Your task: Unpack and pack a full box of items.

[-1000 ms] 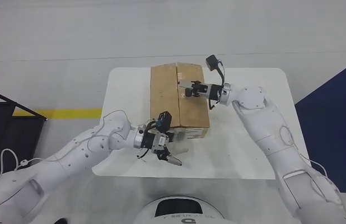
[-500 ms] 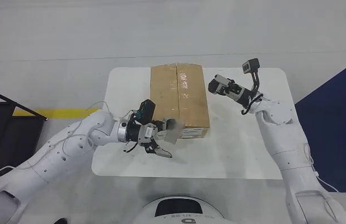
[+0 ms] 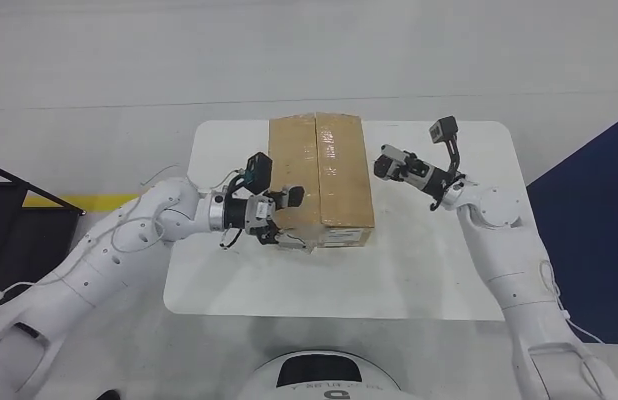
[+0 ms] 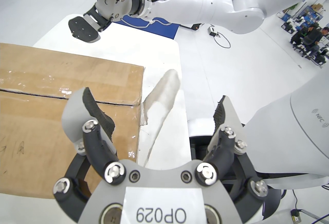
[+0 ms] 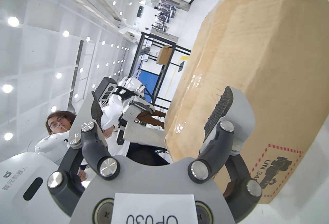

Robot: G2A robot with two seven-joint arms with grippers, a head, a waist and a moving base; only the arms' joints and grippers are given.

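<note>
Box (image 3: 319, 180): closed, taped seam up, by the tabletop's (image 3: 439, 270) far edge; loose tape strip (image 4: 162, 96) at its near end. Our left gripper (image 4: 154, 104), fingers apart, sits there, probably for peeling. Right gripper (image 3: 384, 163), also spread, flanks the box, not touching it.

Matt cardboard box (image 3: 334, 180) sealed with glossy clear tape (image 4: 33, 77).

The box (image 3: 319, 170) I work on is plain brown cardboard, with glossy clear tape (image 4: 51, 81) along its seam and a red dashed frame (image 5: 277, 168) with black print on one side. The table (image 3: 429, 270) is white.
</note>
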